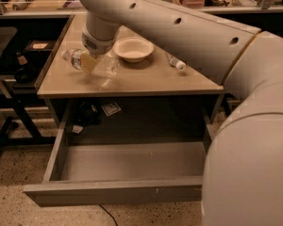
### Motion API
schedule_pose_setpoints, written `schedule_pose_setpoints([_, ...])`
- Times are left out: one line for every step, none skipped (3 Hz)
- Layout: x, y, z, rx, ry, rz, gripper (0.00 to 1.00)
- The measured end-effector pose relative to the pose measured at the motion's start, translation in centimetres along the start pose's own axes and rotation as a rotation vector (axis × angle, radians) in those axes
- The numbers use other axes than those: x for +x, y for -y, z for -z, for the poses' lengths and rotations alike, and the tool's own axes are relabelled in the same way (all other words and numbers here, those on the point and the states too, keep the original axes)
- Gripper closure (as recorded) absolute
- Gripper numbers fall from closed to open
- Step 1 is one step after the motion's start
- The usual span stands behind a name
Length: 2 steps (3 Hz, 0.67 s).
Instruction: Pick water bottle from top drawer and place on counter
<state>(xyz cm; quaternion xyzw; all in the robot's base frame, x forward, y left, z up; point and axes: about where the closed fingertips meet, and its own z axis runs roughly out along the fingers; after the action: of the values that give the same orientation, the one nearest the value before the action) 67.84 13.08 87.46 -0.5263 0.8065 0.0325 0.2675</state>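
The water bottle [105, 68] is a clear crinkled bottle lying sideways, its dark label band and neck pointing left. My gripper [90, 63] is shut on it over the left part of the counter [151, 81], just left of the white bowl. The bottle is low over the tabletop; I cannot tell whether it touches. The top drawer [132, 161] is pulled open below the counter, and its grey floor is bare in front. My pale arm comes in from the upper right and fills the right side of the view.
A white bowl [133, 49] stands at the counter's middle back. A second bottle with a white cap [176, 63] lies to its right. Small items and a card [111, 108] lie in the shadow under the counter. Dark shelving [19, 65] stands at the left.
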Motion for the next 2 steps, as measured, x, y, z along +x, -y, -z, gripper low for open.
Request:
schedule_pose_setpoints([-1.1,2.0,-3.74,-0.036,-0.007,-0.024,1.0])
schedule_pose_setpoints([-1.06,2.2,-4.18,-0.039,-0.006,-0.031,1.0])
